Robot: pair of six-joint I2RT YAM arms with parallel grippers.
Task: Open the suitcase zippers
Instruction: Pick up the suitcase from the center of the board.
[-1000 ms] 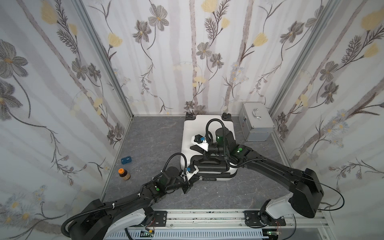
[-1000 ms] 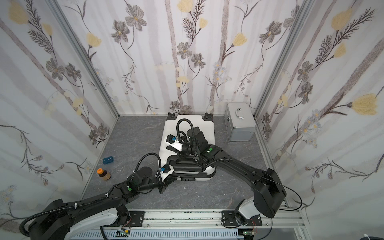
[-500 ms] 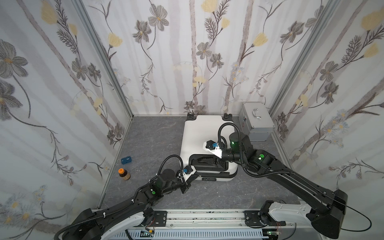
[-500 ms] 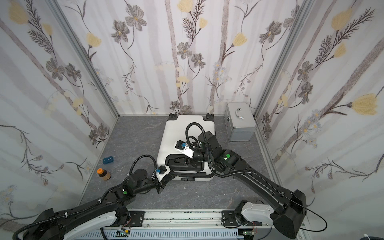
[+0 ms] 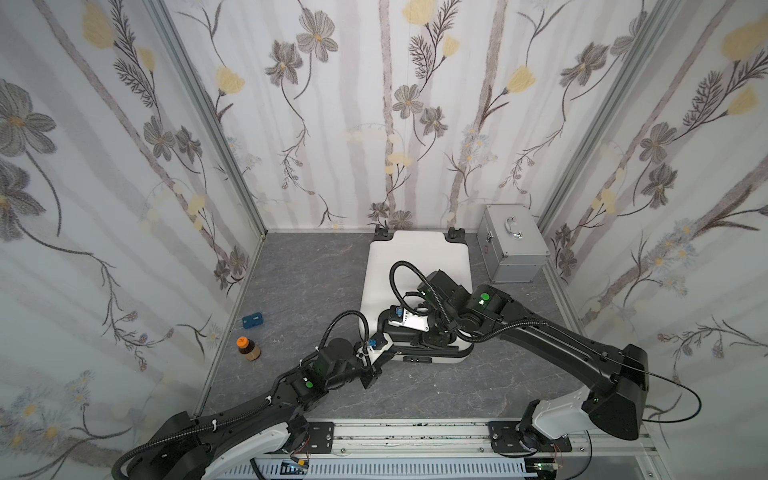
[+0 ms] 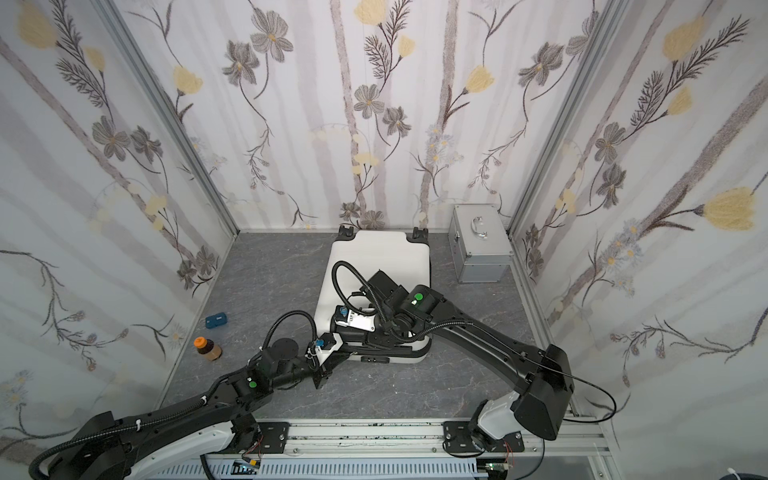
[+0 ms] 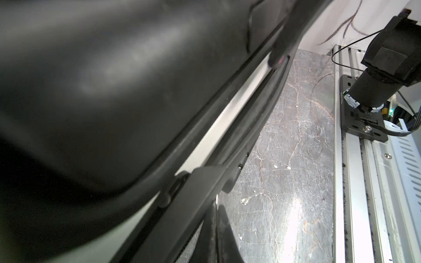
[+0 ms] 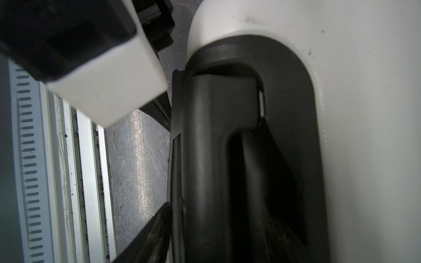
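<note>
Left jaws shut by the zippers [image 7: 252,118], right jaws open astride the handle [image 8: 216,159]; I'd hold there, as the suitcase [image 5: 415,257] shell looks slick.

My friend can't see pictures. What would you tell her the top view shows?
A white suitcase lies flat on a grey floor, with the robot's black left arm and right arm reaching to its near end. A silver case stands beside it; a bottle and a blue box sit apart.

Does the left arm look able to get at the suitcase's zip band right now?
Probably yes: the left gripper sits at the near corner of the suitcase, the zip band close beside it, nothing visibly between.
</note>
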